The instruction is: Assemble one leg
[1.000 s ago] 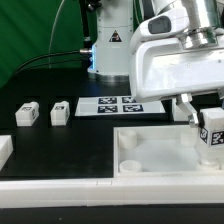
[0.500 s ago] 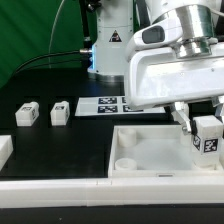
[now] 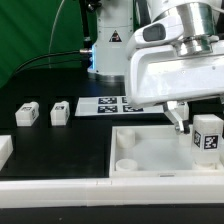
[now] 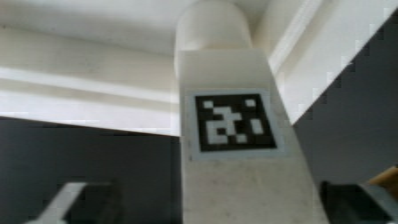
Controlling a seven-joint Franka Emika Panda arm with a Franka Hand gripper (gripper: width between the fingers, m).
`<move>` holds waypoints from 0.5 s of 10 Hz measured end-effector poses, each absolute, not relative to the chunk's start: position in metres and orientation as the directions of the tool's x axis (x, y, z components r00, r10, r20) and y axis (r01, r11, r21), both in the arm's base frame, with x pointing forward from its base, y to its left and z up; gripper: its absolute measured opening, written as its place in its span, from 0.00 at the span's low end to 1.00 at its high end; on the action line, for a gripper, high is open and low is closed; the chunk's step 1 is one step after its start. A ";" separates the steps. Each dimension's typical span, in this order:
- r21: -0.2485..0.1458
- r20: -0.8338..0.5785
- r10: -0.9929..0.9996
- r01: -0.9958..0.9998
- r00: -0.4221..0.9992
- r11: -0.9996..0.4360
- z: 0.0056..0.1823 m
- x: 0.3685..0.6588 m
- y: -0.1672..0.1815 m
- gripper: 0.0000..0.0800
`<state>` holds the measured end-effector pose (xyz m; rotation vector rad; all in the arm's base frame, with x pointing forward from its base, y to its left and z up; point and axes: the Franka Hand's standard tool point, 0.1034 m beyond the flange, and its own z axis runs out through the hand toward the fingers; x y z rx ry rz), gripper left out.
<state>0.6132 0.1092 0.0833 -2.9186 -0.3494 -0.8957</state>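
Against a second ago, the gripper (image 3: 197, 122) has been carried lower and toward nine o'clock. It is letting go of the leg (image 3: 207, 136) (image 4: 231, 130), stood upright, tag outward, at four o'clock in the white tray (image 3: 150, 129). The tray is set on a black table (image 3: 60, 145). Farther off, at nine o'clock, two spare legs (image 3: 26, 114) (image 3: 59, 112) are lying beside the marker board (image 3: 105, 104). A green curtain (image 3: 30, 30) is hung behind.

The leg (image 3: 208, 128) is matt white plastic, faintly grainy, with a printed black-and-white tag (image 3: 210, 143). The tray-like piece (image 3: 160, 150) is smooth white plastic. The counter (image 3: 60, 150) is matt black.
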 end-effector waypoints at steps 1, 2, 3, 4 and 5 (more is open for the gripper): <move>0.002 0.563 0.196 0.236 0.803 -0.972 0.085 0.614 0.109 0.77; 0.002 0.565 0.195 0.235 0.802 -0.972 0.087 0.614 0.109 0.81; 0.002 0.565 0.195 0.235 0.802 -0.972 0.087 0.614 0.109 0.81; 0.002 0.565 0.195 0.235 0.802 -0.972 0.087 0.614 0.109 0.81; 0.002 0.565 0.195 0.235 0.802 -0.972 0.086 0.614 0.109 0.81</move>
